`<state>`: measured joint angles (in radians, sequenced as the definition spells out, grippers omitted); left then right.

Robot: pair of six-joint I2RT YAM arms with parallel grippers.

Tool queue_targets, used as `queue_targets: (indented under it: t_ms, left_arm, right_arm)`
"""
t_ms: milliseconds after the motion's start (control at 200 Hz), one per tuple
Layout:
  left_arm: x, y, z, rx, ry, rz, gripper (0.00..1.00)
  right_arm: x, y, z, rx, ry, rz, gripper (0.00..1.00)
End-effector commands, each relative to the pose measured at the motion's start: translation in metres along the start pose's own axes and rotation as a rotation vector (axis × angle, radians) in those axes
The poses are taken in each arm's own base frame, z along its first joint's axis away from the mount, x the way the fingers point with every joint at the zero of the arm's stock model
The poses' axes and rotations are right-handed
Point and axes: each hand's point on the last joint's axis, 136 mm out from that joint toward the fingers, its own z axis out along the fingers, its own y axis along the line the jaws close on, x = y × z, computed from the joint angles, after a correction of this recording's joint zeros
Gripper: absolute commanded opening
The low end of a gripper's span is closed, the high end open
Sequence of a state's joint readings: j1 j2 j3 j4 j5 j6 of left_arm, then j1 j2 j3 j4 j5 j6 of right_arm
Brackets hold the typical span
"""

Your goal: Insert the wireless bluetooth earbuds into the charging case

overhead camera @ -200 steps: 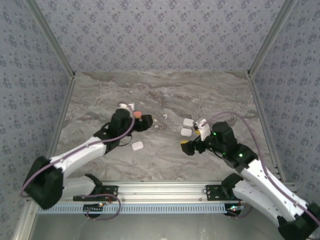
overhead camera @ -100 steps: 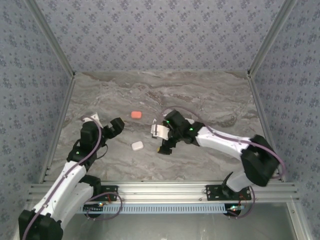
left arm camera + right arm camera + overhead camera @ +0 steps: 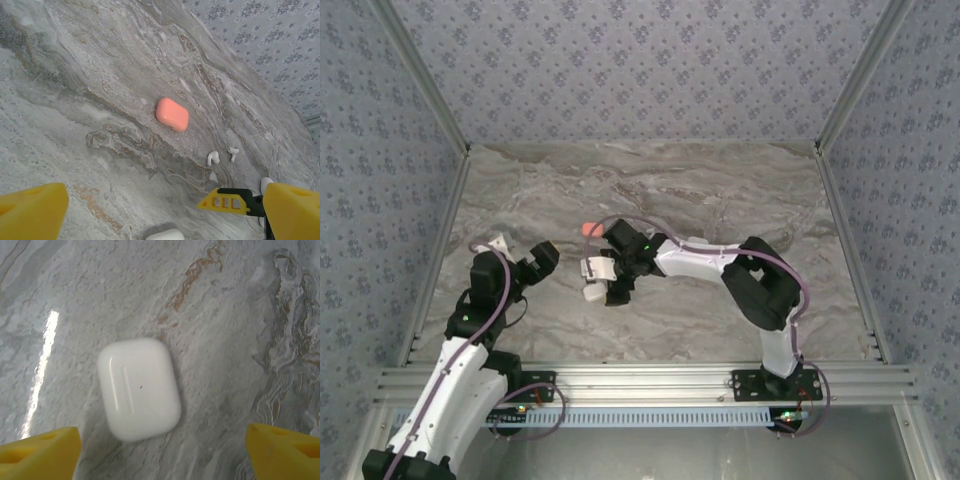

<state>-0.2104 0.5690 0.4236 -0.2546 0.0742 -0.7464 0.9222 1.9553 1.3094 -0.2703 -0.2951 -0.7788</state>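
While over white case (image 3: 139,389), right tool (image 3: 162,434) agape

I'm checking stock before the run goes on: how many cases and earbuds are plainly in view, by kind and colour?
Orange case: 1
White case: 1
White earbuds: 2
Total: 4
One more white piece is too hidden to tell.

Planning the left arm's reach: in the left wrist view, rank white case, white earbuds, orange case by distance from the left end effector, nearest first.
1. White case, bottom edge.
2. Orange case, centre.
3. White earbuds, right of centre.
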Motion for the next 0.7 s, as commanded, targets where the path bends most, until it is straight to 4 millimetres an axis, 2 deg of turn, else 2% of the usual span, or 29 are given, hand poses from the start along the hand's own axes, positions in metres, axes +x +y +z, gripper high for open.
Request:
queue_targets:
  t_ms: [0,130,340,555,695]
  left_arm:
    - [0.007,0.006,-0.002,-0.008,0.017,-0.015,0.99]
    - [0.008,0.008,-0.005,-0.013,0.014,-0.017,0.99]
    - [0.007,0.009,-0.009,-0.019,0.003,-0.016,0.99]
    - [0.007,0.011,-0.009,-0.022,-0.004,-0.022,0.99]
    - [0.007,0.011,-0.009,-0.021,-0.005,-0.024,0.99]
  right_arm:
    - [0.0,0.01,0.012,-0.066,0.02,-0.013,0.83]
    - [0.002,0.014,0.023,-0.094,0.028,-0.005,0.77]
    - [0.006,0.013,0.031,-0.096,0.047,0.008,0.76]
    - [0.021,-0.016,0.025,0.007,0.102,0.086,0.83]
    - [0.024,-0.024,0.026,0.026,0.121,0.112,0.87]
